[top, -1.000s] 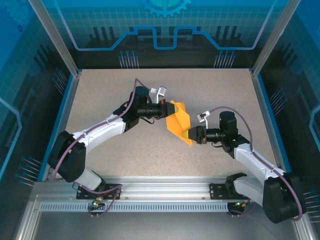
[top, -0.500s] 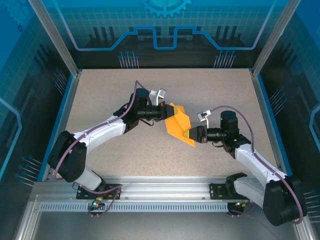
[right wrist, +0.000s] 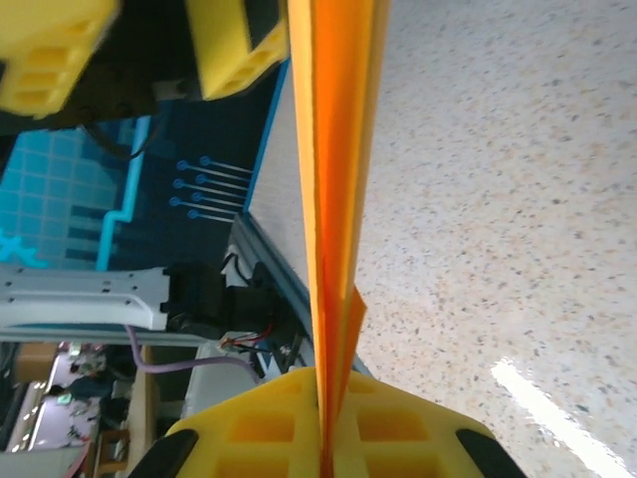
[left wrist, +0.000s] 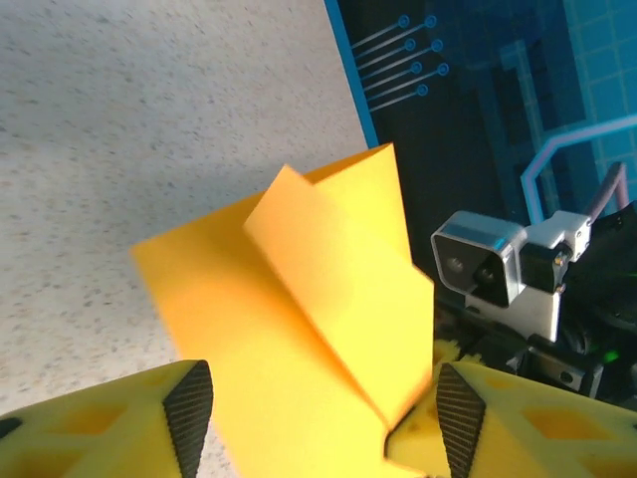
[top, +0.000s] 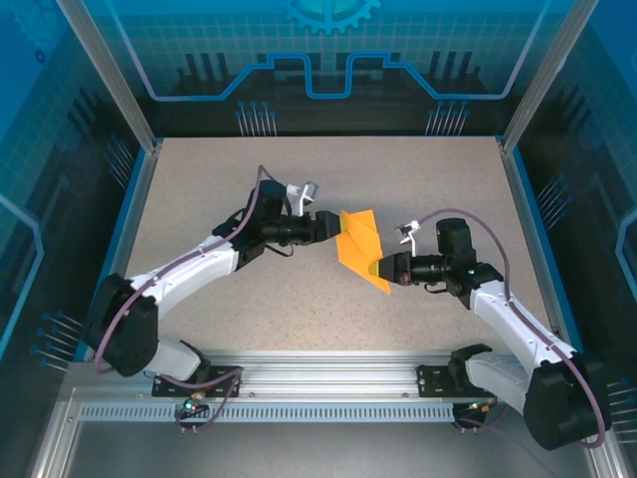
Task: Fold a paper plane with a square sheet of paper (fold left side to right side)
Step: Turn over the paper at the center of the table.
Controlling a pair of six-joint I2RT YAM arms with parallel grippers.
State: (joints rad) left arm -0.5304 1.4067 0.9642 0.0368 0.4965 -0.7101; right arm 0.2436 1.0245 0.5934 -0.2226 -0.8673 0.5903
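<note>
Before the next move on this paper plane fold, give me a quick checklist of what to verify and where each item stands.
1. Right pincer shut on the orange paper: ok, the sheet runs edge-on into its closed pads.
2. Left pincer open: ok, its fingers stand apart.
3. Left pincer clear of the paper: cannot tell, the sheet reaches between its fingertips in the wrist view.
4. Pincers apart from each other: ok, the paper spans the gap between them in the top view.
5. Paper lifted off the table: ok, the right pincer holds it up.
</note>
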